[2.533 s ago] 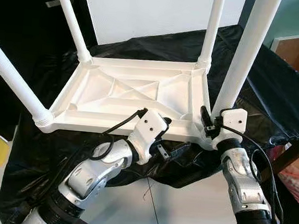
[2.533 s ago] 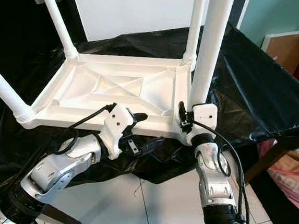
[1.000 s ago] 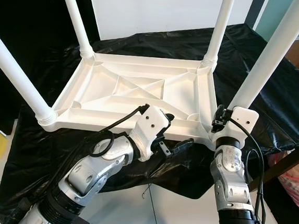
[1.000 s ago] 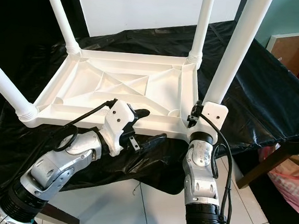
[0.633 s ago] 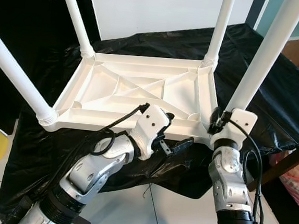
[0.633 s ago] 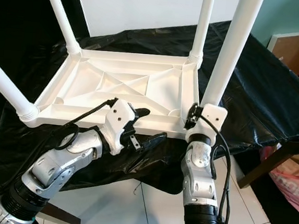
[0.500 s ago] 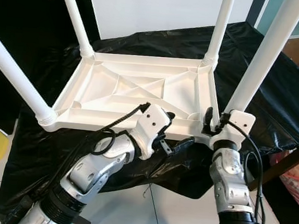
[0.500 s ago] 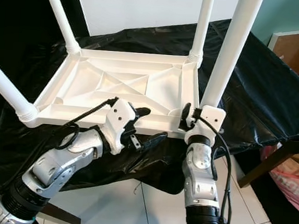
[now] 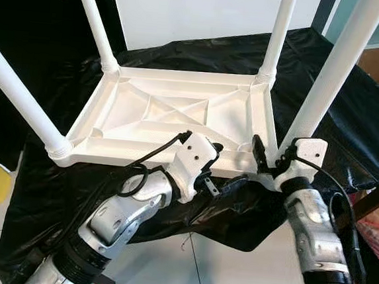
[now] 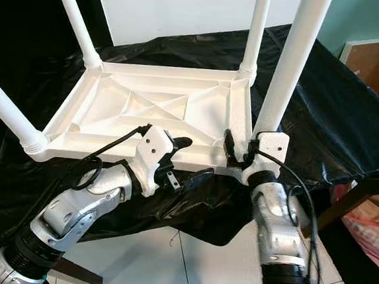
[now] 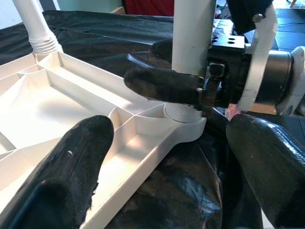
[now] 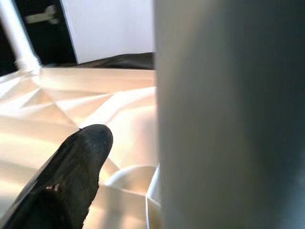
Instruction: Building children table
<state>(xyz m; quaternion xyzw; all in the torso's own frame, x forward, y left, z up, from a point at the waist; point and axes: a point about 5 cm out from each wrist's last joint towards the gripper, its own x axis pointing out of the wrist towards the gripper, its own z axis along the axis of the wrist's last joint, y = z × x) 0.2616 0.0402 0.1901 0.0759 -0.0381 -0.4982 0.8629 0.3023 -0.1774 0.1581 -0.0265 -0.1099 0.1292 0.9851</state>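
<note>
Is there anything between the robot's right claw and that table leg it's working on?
Nothing visible: the right gripper is already at the base of the near leg, one finger on each side of it.

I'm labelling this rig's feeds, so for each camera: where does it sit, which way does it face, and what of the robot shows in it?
Left eye: on the head, looking forward and down at the upturned table; both arms show.
Right eye: the same scene; left gripper at the table's near edge, right gripper at the near-right leg.
Left wrist: looks along its fingers toward that leg and the right gripper.
Right wrist: pressed against the leg; one finger shows.
Both wrist views share the leg.
</note>
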